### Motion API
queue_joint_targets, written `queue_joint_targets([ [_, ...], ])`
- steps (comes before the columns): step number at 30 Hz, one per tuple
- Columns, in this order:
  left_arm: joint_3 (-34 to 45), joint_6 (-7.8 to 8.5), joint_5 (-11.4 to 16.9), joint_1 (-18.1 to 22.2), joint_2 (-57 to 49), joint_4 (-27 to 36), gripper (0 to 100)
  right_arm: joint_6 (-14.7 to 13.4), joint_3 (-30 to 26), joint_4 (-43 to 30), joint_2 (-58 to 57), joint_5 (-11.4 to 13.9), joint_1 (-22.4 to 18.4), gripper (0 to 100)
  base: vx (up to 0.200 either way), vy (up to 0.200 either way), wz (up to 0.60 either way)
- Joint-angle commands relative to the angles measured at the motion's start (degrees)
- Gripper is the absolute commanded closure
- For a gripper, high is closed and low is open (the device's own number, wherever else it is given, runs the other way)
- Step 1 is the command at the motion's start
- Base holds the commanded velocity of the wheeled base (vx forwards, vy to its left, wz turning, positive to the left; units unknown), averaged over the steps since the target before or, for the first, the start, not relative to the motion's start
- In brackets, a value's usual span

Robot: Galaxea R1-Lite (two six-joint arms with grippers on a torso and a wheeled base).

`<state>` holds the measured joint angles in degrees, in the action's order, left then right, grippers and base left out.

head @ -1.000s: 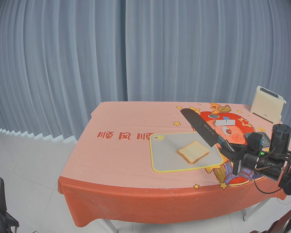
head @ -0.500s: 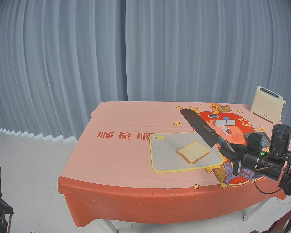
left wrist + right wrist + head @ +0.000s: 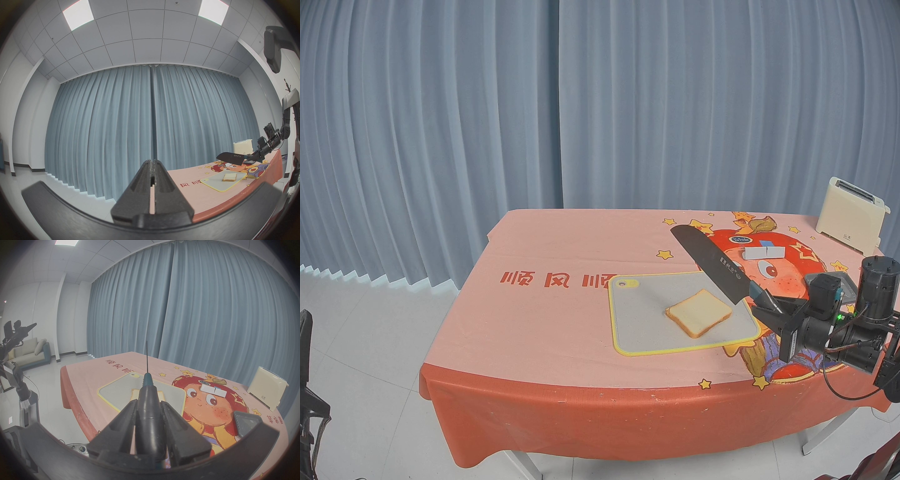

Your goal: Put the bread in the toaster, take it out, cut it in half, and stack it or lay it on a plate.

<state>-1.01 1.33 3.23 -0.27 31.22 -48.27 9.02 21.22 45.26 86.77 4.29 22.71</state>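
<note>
a: what was there, biggest first?

b: a pleated blue-grey curtain (image 3: 612, 106) hung behind a table (image 3: 550, 325) under a smooth orange-pink cloth (image 3: 562, 250) with a cartoon print. on it lay a flat grey board (image 3: 647, 322) with rounded corners and a yellow rim. at the far right corner stood a boxy cream toaster (image 3: 851, 215), matte, slot up.

a: and the tools?

b: the right gripper (image 3: 775, 307) was clamped on the dark handle of a knife (image 3: 714, 261). its broad black blade slanted up over the board's right part, clear of the bread (image 3: 699, 312). the left gripper (image 3: 153, 175) hung well off the table's left side, its fingers pressed together on nothing.

a: where was the bread?

b: one pale square slice with a tan crust lay flat on the board, right of its middle. beyond the board sat a small white block (image 3: 764, 252) with blue on top, and a dark square tray (image 3: 247, 422) lay near the right edge.

a: any room to move?

b: the board's left half was open, as was the cloth left of it. the slice sat near the board's right rim, and the board's front rim ran close to the table's front edge.

a: anything different from a second before?

b: little. the blade tip had crept very slightly left, and bread and board lay as before. at the head view's lower left edge a dark part, likely the left arm, stood higher than half a second earlier.
</note>
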Motion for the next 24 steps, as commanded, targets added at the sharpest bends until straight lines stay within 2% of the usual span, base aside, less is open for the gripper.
queue_joint_targets([
  [1, 0.66, -0.01, 0.29, -0.08, 4.46, -1.82, 100, 0.03, -0.04, 0.0, 0.15, 0.02, 0.05, 100, 0.0, 0.0, 0.0],
  [5, -0.57, 0.08, 2.04, -0.61, 6.31, -2.0, 100, -0.06, 0.05, 0.0, 0.15, 0.02, -0.04, 100, 0.0, 0.0, 0.0],
  [14, -7.07, -0.63, 4.59, -5.44, 12.29, -0.86, 100, -0.06, 0.22, 0.0, 0.77, 0.02, -0.04, 100, 0.0, 0.0, 0.0],
  [16, -8.74, -0.8, 6.79, -6.24, 13.69, -0.59, 100, -0.06, 0.31, 0.0, 1.38, 0.02, -0.04, 100, 0.0, 0.0, 0.0],
  [18, -8.92, -0.71, 7.05, -6.24, 13.78, -0.59, 100, -0.06, 0.31, 0.09, 1.47, 0.02, -0.04, 100, 0.0, 0.0, 0.0],
  [19, -14.02, -0.8, 13.82, -6.24, 16.15, 2.04, 100, -0.06, 0.13, 0.18, 2.08, 0.02, 0.23, 100, 0.0, 0.0, 0.0],
  [21, -18.32, -0.8, 16.28, -6.15, 18.09, 5.56, 100, -0.14, 0.05, 0.18, 1.82, -0.07, 0.49, 100, 0.0, 0.0, 0.0],
  [22, -18.76, -0.8, 16.46, -6.15, 18.26, 5.82, 100, -0.14, 0.05, 0.18, 1.82, -0.07, 0.4, 100, 0.0, 0.0, 0.0],
  [23, -25.09, -0.8, 17.16, -6.15, 21.6, 11.54, 100, -0.23, 0.05, 0.18, 1.47, -0.07, 0.4, 100, 0.0, 0.0, 0.0],
  [24, -28.34, -0.8, 17.42, -6.15, 23.18, 14.0, 100, -0.32, 0.05, 0.18, 1.38, 0.02, 0.49, 100, 0.0, 0.0, 0.0],
])
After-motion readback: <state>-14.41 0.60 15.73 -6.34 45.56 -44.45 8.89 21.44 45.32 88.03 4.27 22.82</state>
